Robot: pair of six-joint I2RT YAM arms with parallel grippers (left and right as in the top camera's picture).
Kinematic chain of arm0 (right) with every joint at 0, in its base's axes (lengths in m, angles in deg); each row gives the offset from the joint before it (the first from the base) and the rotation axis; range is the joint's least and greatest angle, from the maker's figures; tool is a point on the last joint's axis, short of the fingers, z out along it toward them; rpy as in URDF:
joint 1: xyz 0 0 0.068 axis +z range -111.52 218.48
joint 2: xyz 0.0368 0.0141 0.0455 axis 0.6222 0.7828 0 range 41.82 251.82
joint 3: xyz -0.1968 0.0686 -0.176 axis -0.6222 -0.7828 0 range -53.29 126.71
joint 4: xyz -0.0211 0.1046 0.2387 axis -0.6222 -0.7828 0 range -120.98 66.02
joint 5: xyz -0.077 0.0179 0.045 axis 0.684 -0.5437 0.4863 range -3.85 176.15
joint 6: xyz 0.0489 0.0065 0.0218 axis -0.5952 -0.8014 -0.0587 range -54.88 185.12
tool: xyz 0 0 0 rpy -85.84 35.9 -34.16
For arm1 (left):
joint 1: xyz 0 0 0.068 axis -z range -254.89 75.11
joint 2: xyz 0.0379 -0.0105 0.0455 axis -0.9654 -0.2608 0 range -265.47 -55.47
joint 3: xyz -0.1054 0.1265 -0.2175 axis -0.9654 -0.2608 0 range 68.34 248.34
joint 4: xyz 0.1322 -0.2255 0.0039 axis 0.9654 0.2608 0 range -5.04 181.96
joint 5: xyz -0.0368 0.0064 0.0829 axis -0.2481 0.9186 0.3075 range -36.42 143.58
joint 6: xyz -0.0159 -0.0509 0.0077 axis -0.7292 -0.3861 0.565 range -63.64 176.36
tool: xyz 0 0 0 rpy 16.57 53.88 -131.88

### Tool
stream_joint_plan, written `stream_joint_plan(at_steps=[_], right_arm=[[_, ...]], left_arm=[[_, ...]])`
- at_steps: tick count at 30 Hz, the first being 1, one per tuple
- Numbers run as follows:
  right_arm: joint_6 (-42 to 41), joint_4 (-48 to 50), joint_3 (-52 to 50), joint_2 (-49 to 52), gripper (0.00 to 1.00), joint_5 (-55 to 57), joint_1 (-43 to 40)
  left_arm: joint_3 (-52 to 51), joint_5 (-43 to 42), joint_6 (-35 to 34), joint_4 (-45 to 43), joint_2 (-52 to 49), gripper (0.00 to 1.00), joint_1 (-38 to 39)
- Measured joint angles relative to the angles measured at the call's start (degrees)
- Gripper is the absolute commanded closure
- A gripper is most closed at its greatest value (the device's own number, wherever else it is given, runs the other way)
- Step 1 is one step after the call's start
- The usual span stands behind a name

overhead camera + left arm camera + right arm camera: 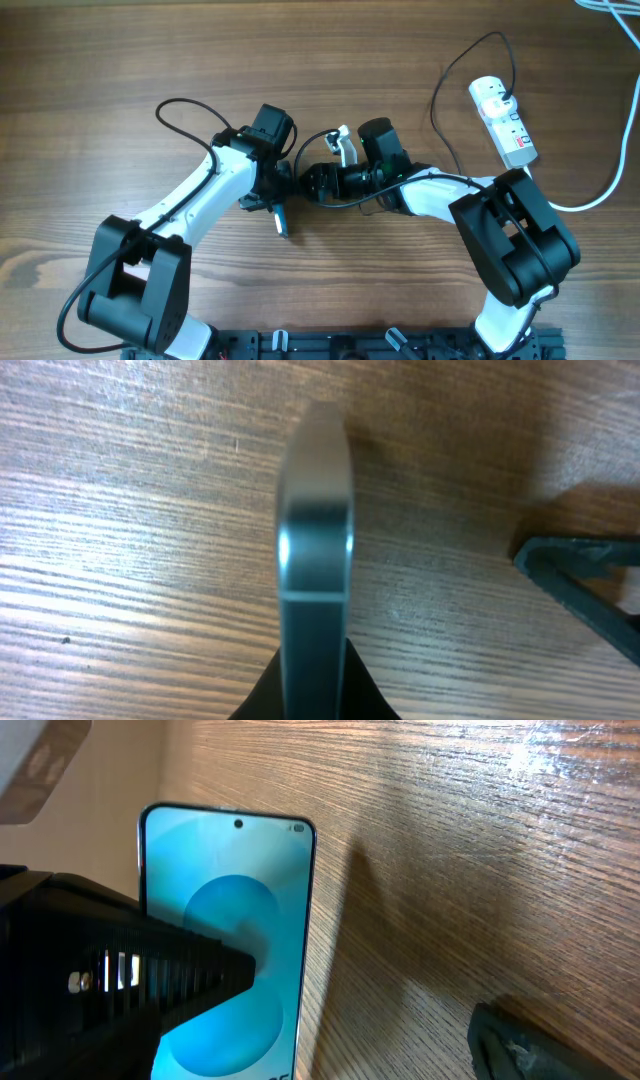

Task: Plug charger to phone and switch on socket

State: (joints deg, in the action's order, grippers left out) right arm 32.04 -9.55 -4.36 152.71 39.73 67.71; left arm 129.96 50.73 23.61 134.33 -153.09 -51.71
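Wood-grain table (pixel 120 60) fills every view. At centre, the left gripper (pixel 315 695) is clamped on the phone (pixel 315 560), seen edge-on. It is probably rigid, slick and best pinched across its faces. The right gripper (pixel 370 1005) gapes wide beside it, empty. The limp charger (pixel 437 100) trails to the socket (pixel 503 122), upper right.

- The left arm (pixel 190 200) reaches from the lower left to the middle of the wooden table (pixel 120 50).
- The left gripper (pixel 280 212) sits over the phone (pixel 284 226), which shows as a thin bluish sliver on edge.
- The right arm (pixel 440 195) comes from the lower right, and the right gripper (pixel 312 185) is just beside the left one.
- The socket (pixel 503 122) lies slanted at the upper right, apart from both arms.
- The charger (pixel 436 100), a thin black cable, loops from the socket towards the right arm.
- A light-blue cable (pixel 580 207) curves along the right edge.
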Motion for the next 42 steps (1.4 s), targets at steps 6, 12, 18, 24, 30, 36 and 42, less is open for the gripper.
stream_joint_plan(at_steps=[6, 12, 18, 24, 30, 36, 42], right_arm=[[0.0, 0.0, 0.0, 0.0, 0.00, 0.0, 0.0], [0.0, 0.0, 0.0, 0.0, 0.00, 0.0, 0.0], [0.0, 0.0, 0.2, -0.4, 0.00, 2.8, 0.0], [0.0, 0.0, 0.3, -0.4, 0.01, 3.5, 0.0], [0.0, 0.1, 0.4, -0.6, 0.00, 4.9, 0.0], [0.0, 0.1, 0.4, -0.6, 0.00, 4.9, 0.0], [0.0, 0.1, 0.4, -0.6, 0.00, 4.9, 0.0]], left_arm=[[-0.3, 0.4, -0.6, -0.6, -1.0, 0.96, 0.1], [-0.3, 0.6, -1.3, -0.6, -1.9, 0.95, 2.1], [-0.3, 1.3, -4.9, 0.3, -2.4, 0.85, 2.7], [-0.3, 1.4, -6.1, 1.2, -2.7, 0.83, 2.7], [-0.3, 1.5, -7.1, 1.8, -2.7, 0.83, 2.7], [-0.3, 1.5, -7.1, 0.1, -2.7, 0.83, 2.7], [-0.3, 1.5, -7.3, -0.2, -2.7, 0.84, 4.1]])
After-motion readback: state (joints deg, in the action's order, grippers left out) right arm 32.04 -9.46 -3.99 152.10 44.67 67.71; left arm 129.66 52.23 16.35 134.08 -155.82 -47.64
